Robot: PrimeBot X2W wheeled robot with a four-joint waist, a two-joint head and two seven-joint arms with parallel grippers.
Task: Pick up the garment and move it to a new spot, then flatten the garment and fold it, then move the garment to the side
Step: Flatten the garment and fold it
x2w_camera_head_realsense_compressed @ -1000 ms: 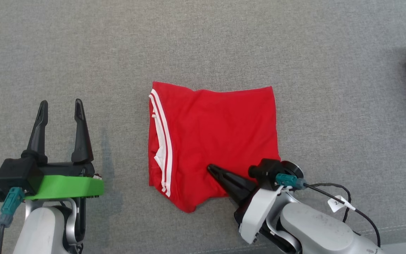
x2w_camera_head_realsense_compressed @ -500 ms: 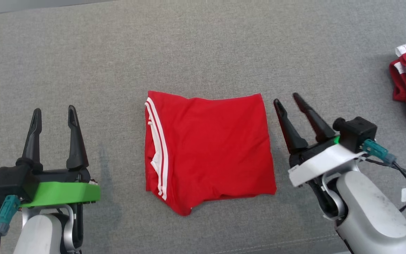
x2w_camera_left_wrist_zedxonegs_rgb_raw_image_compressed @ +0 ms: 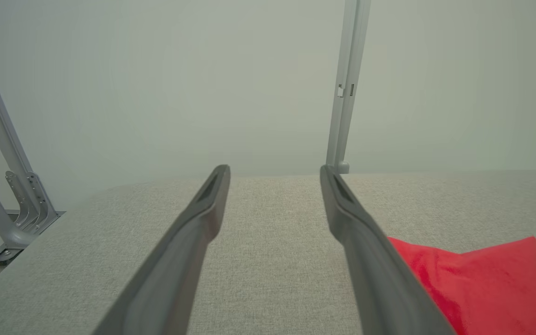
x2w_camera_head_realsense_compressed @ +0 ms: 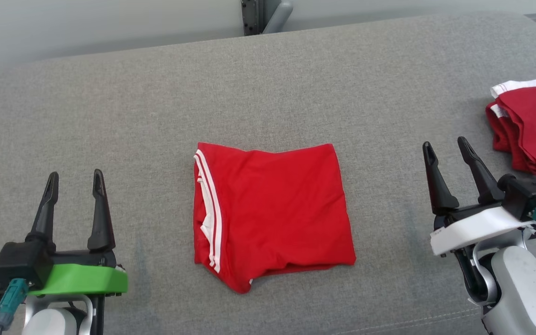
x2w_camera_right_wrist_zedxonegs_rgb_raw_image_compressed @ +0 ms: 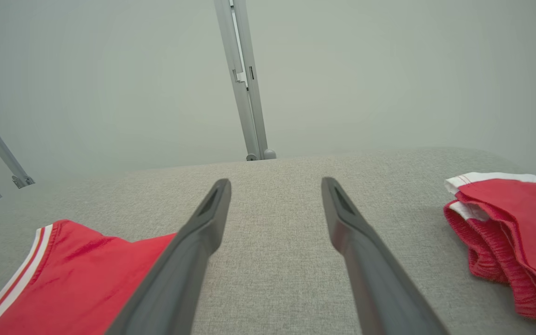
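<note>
Spotted the red garment (x2w_camera_head_realsense_compressed: 272, 209) folded flat at mid-table (x2w_camera_head_realsense_compressed: 156, 93), between left gripper (x2w_camera_head_realsense_compressed: 75, 174) and right gripper (x2w_camera_head_realsense_compressed: 445, 142), touching neither. Saw both spread wide, holding nothing. Judged it light, limp, prone to unfolding; best pinched through all layers at an edge.

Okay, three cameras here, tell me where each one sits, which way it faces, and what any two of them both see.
Head view: on the robot's head, facing forward and down at the folded red shorts on the grey cushion; left gripper and right gripper show, open.
Left wrist view: on the left wrist, looking along that gripper across the cushion toward a pale wall.
Right wrist view: on the right wrist, facing likewise along its gripper.
Shared: both wrist views catch the shorts.
</note>
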